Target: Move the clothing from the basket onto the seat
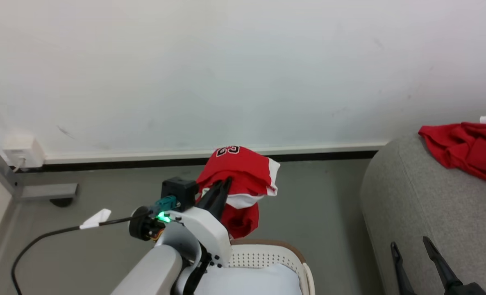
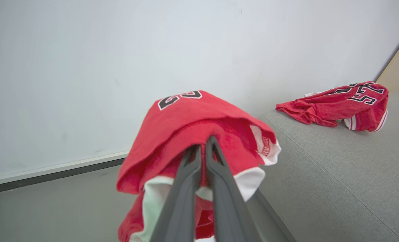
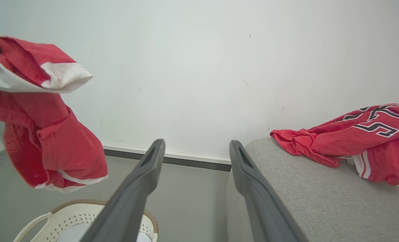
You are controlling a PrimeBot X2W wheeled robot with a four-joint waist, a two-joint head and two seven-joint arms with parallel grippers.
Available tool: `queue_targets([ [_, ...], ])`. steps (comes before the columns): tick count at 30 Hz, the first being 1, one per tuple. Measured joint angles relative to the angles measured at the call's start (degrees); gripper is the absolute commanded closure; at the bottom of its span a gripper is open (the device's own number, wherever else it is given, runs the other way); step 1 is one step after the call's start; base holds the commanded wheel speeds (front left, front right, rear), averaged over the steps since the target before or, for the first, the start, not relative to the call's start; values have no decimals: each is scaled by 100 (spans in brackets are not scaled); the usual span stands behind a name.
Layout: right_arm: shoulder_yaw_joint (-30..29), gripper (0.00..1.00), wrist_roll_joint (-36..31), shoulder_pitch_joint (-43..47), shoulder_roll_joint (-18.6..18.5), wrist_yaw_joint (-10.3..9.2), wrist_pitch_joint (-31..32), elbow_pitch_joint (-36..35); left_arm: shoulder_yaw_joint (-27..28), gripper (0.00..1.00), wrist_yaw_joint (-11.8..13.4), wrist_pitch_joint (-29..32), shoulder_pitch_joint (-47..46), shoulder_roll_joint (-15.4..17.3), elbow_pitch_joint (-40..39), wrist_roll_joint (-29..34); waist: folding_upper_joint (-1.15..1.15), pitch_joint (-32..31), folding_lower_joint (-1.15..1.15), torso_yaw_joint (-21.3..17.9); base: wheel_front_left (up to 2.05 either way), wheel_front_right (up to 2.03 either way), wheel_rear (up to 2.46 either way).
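My left gripper (image 1: 226,181) is shut on a red garment (image 1: 245,172) with white trim and a black-and-white number, held in the air above the basket's (image 1: 294,254) far rim. In the left wrist view the cloth (image 2: 186,117) drapes over the closed fingertips (image 2: 213,143) and hangs below them. A second red garment (image 1: 464,147) with large numbers lies crumpled on the grey seat (image 1: 411,205) at the right. My right gripper (image 1: 409,244) stands open and empty over the seat's near corner. Through its fingers (image 3: 152,158) I see the hanging garment (image 3: 51,148), the basket (image 3: 81,210) and the seat (image 3: 314,195).
Pale white padding (image 1: 251,282) fills the basket. A white wall with a dark baseboard runs behind. A wall socket box (image 1: 21,150) and a grey bracket (image 1: 46,190) sit at the left. A black cable with a white tag (image 1: 96,218) trails from my left wrist over the grey floor.
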Motion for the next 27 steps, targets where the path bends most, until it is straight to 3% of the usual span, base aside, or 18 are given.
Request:
queue_targets([
  [10,123,0,20,268,0,0,0,36,56,100,271,604,128,487,-1462,53,0,-453,1,180,0,0,0],
  [15,218,0,29,300,-1,0,0,-1,64,100,350,800,173,610,-1950,65,0,-545,2,191,0,0,0],
  [20,672,0,36,242,-18,0,0,-160,5,100,400,912,209,638,-2296,80,0,-530,2,190,0,0,0],
  [27,1890,0,759,-427,-806,0,0,-253,-159,100,403,1024,222,583,-2621,80,0,-499,2,182,0,0,0],
])
